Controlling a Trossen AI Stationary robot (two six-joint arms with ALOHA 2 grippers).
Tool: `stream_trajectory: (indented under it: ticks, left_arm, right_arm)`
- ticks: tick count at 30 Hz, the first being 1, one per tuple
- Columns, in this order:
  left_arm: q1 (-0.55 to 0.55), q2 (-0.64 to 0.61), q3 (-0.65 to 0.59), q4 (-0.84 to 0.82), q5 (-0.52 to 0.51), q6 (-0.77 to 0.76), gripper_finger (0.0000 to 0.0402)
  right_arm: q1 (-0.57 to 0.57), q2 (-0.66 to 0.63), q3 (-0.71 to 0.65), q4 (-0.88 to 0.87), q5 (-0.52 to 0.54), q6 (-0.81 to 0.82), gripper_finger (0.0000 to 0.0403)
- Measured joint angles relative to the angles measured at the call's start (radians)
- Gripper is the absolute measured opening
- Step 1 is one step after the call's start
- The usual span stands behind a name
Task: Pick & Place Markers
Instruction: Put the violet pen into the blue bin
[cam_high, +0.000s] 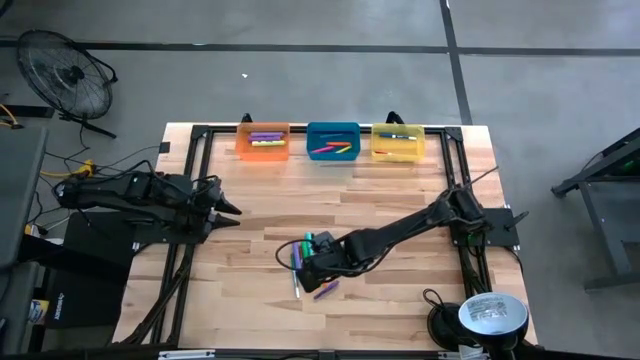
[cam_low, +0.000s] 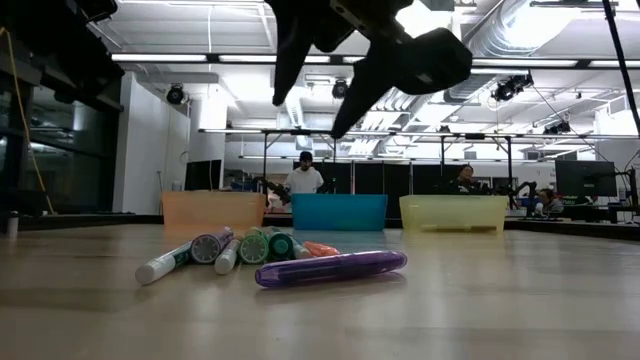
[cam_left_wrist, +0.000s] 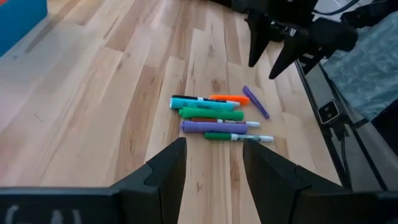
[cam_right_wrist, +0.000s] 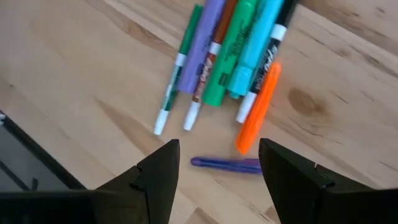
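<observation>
So the right gripper (cam_high: 312, 262) is hanging over the loose pile of markers (cam_high: 303, 262) in the middle of the table (cam_high: 400, 190), fingers spread apart with nothing between them. The low view shows it well clear of the wood, up above the pile and not touching anything. Straight under its fingertips in the right wrist view sits a small purple marker (cam_right_wrist: 225, 163) lying crosswise, right between the two fingers. Just past that is the orange marker (cam_right_wrist: 258, 107), and beyond it the rest lie side by side: a thin green one (cam_right_wrist: 177, 74), a purple one (cam_right_wrist: 200, 45), a fat green one (cam_right_wrist: 230, 59) and a light blue one (cam_right_wrist: 256, 43), all touching or nearly so.

The left gripper (cam_high: 228, 210) is parked off to the side, well apart from the pile, its fingers also open and empty, pointing toward the markers from a distance.

On the far edge of the table, well away from both claws, there's an orange bin (cam_high: 262, 142), a blue bin (cam_high: 333, 141) and a yellow bin (cam_high: 398, 143) in a row, each with a few markers already lying in it.

Behind the table in the low view, a person (cam_low: 304, 176) stands in the room.
</observation>
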Motion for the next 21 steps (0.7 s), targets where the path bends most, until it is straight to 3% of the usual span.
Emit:
stream_trajectory:
  ticks: [12, 21]
  left_arm:
    - [0.0, -0.021, 0.0, 0.001, 0.004, 0.0, 0.0156]
    - [0.0, -0.021, 0.0, 0.0, 0.005, 0.0, 0.0156]
  right_arm:
    - [0.01, 0.01, 0.0, 0.023, -0.042, -0.032, 0.0208]
    - [0.053, 0.009, 0.012, 0.064, 0.001, -0.106, 0.0208]
